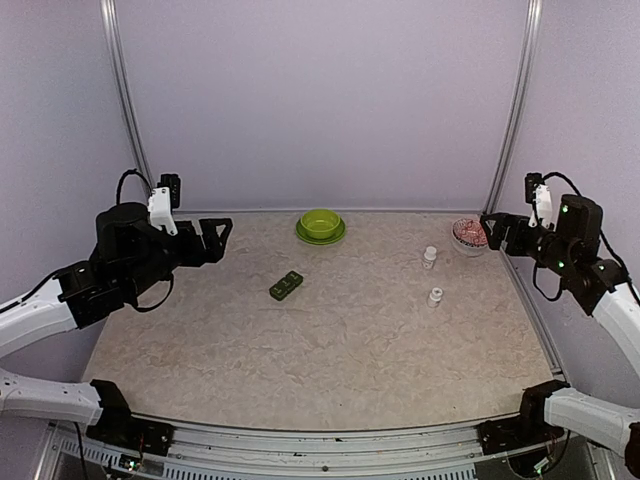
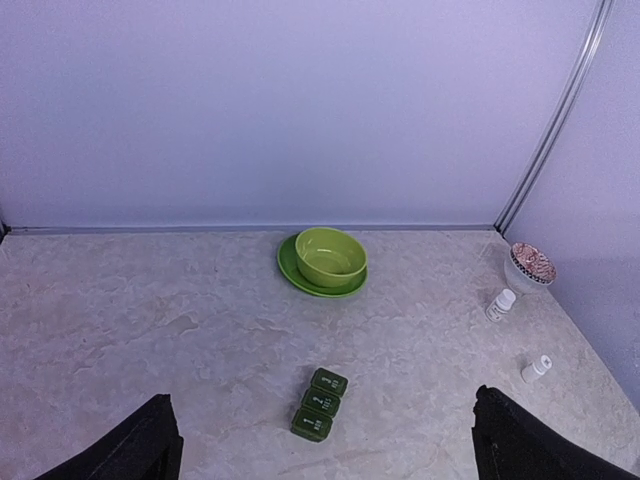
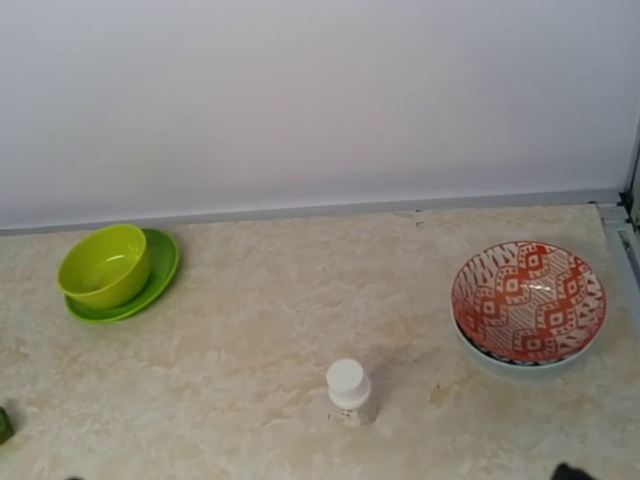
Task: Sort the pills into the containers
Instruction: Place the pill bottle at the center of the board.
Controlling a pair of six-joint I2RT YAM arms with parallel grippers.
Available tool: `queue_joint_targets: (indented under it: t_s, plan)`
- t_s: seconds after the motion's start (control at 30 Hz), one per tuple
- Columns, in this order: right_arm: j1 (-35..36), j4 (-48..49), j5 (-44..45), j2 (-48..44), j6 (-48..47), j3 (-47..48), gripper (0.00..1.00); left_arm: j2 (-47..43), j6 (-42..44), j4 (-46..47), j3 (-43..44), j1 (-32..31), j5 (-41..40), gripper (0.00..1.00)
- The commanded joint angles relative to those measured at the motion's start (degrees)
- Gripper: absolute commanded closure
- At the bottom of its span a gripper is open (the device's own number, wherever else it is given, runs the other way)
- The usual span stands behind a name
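The dark green pill box (image 1: 286,286) lies left of the table's middle with its three lids, numbered 1 to 3, shut; it also shows in the left wrist view (image 2: 320,404). No loose pills show anywhere. Two small white capped bottles stand at the right, one farther back (image 1: 430,257) and one nearer (image 1: 435,297); the right wrist view shows the far one (image 3: 350,392). My left gripper (image 1: 215,238) hovers open and empty, left of and above the box, its fingers (image 2: 140,450) wide apart. My right gripper (image 1: 493,230) hovers open and empty by the red bowl.
A lime green bowl on a green plate (image 1: 321,226) stands at the back centre. A red patterned bowl (image 1: 469,235) sits at the back right. Walls close the back and both sides.
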Motion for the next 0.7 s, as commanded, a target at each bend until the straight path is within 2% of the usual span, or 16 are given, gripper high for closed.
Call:
queue_joint_targets:
  t_s: [0.0,0.37,0.67]
  plan:
    - [0.48,0.41,-2.94,-2.22,-0.12,2.01,0.0,0.05,-0.57,2.16,-1.14,-0.01,0.87,0.01]
    - [0.46,7.26,-9.69,-8.16,6.35,-1.47,0.0,-0.64,-1.3,2.63,-2.0,0.0,0.05,0.01]
    - [0.51,6.88,-15.99,-4.23,5.41,-0.57,0.0,1.69,-1.21,3.35,-2.19,0.0,0.39,0.01]
